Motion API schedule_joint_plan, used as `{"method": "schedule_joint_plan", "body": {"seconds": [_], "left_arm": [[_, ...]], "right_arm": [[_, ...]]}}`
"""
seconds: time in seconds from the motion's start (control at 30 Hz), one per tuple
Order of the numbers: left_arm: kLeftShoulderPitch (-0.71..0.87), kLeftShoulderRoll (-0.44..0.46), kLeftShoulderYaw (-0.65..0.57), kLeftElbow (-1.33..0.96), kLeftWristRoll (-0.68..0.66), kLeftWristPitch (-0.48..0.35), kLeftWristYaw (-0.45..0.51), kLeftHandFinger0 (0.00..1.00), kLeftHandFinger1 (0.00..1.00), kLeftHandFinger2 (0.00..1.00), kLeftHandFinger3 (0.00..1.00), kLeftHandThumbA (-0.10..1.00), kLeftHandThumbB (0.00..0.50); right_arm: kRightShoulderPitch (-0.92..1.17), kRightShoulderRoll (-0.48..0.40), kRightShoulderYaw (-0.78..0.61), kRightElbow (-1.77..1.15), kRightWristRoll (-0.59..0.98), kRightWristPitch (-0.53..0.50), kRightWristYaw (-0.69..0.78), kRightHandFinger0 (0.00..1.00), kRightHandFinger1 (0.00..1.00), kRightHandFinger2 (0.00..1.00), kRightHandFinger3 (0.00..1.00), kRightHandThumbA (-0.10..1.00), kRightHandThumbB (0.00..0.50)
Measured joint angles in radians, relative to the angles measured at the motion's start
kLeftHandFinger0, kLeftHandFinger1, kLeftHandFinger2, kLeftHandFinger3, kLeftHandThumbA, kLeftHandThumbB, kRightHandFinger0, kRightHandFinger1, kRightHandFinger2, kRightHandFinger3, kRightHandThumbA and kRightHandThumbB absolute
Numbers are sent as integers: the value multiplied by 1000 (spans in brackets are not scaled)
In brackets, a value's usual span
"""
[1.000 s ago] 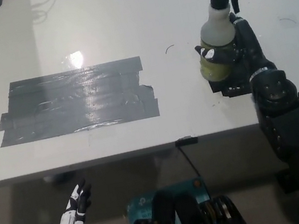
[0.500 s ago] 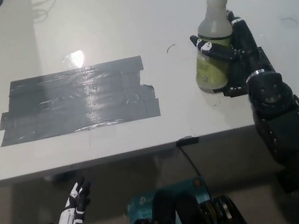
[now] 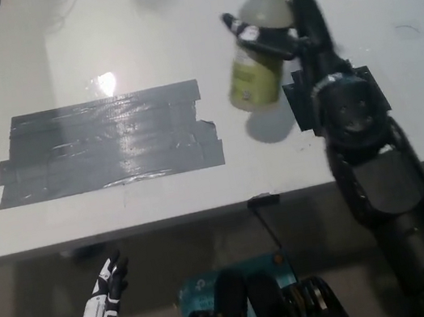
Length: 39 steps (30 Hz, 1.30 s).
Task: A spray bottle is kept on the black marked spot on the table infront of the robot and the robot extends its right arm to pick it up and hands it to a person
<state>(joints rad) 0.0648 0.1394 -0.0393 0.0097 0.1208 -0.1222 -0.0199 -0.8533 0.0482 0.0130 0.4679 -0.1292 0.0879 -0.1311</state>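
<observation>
From the head view, the black right hand (image 3: 291,25) is clenched around a translucent plastic spray bottle with yellowish liquid in its lower half (image 3: 256,60). The bottle is up off the white bench (image 3: 163,208), tilted with its top toward the far edge, where the trigger head runs out of frame. Its shadow falls on the bench just below it. The small black marked spot (image 3: 301,106) lies beside the wrist, to the right of the bottle and partly hidden by the arm. A wide patch of grey tape strips (image 3: 107,144) lies well to the left, untouched. The white left hand (image 3: 107,288) hangs low at the near left, below the bench edge; its fingers are held open.

No person shows yet. To hand the bottle over well, I would keep the grip firm around the body, right the tilt, and carry it outward steadily, letting go only once someone has hold of it.
</observation>
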Motion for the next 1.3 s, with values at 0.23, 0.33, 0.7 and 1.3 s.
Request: {"method": "schedule_joint_plan", "body": {"seconds": [0.23,0.33,0.7,1.3], "left_arm": [[0,1,0,0,0,0,0,1000,1000,1000,1000,1000,296],[-2,1,0,0,0,0,0,1000,1000,1000,1000,1000,294],[-5,3,-5,-1,3,0,0,1000,1000,1000,1000,1000,294],[-10,11,-8,-2,9,1,-1,1000,1000,1000,1000,1000,285]], "right_arm": [[-39,52,21,143,3,22,8,3,499,898,913,-100,133],[-43,68,21,239,5,23,10,0,499,902,908,-100,133],[-136,97,19,492,10,-45,-11,10,532,901,902,-100,111],[-70,56,8,294,88,-72,116,1000,1000,1000,1000,820,500]]}}
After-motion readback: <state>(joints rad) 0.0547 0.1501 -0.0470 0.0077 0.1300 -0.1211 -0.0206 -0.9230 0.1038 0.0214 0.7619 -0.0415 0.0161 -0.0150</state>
